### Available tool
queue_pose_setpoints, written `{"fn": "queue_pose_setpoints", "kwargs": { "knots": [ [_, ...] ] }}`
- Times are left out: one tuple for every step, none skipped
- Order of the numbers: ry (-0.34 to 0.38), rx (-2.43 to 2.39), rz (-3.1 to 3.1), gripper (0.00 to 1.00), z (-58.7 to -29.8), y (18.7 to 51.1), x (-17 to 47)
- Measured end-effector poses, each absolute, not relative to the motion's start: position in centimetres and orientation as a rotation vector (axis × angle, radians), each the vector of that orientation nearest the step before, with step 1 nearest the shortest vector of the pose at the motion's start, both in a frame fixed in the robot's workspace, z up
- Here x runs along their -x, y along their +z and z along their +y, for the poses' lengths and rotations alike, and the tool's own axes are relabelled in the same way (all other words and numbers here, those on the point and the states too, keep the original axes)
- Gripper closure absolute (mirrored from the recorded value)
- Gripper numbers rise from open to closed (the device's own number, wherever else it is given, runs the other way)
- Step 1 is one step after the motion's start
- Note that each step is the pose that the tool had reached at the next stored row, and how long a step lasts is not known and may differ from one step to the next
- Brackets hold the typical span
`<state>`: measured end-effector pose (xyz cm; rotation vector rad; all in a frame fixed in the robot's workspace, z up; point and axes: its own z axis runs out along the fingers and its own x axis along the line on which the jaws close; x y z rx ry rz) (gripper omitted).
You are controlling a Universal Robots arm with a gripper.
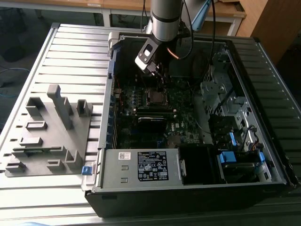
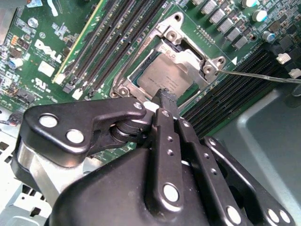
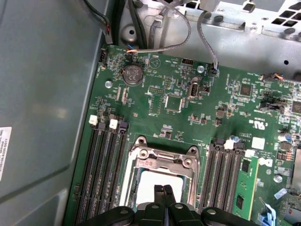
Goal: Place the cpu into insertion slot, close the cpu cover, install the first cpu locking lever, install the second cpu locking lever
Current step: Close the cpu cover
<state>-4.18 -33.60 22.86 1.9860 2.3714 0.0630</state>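
Note:
The cpu [image 2: 159, 75] lies with its grey-silver top up in the insertion slot [image 1: 155, 97] on the green board. The silver cpu cover [image 2: 190, 55] lies flat around it, its window framing the chip; in the first wrist view the cover [image 3: 162, 159] and cpu [image 3: 148, 181] show too. My gripper [image 2: 165, 96] is shut with nothing between its fingers, and its tip is at the chip's edge, over the cover's rim. It hangs over the slot in the exterior view [image 1: 160, 80] and the first wrist view [image 3: 163, 189]. A thin locking lever [image 2: 258, 75] sticks out from one corner of the slot, unlatched.
Long black memory slots [image 3: 106, 174] flank the socket, and a green memory module [image 3: 244, 183] sits in one. Cables [image 3: 164, 44] hang near the case wall [image 3: 47, 94]. A power supply [image 1: 141, 165] fills the case's front left. A grey fixture [image 1: 51, 132] stands on the table.

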Motion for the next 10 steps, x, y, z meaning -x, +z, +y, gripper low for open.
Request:
{"fn": "queue_pose_setpoints", "kwargs": {
  "knots": [
    [0.063,-1.980,2.376,0.89,-33.60,22.86,4.18],
    [0.064,-1.972,2.383,0.89,-33.61,22.86,4.18],
    [0.064,-1.962,2.392,0.89,-33.61,22.86,4.18],
    [0.064,-1.952,2.400,0.89,-33.60,22.86,4.18],
    [0.065,-1.949,2.403,0.89,-33.60,22.86,4.18],
    [0.065,-1.949,2.403,0.89,-33.60,22.86,4.18],
    [0.065,-1.948,2.403,0.89,-33.60,22.86,4.18],
    [0.065,-1.948,2.403,0.89,-33.61,22.86,4.18],
    [0.065,-1.948,2.403,0.89,-33.61,22.86,4.18],
    [0.065,-1.948,2.403,0.89,-33.61,22.86,4.18]
  ]
}}
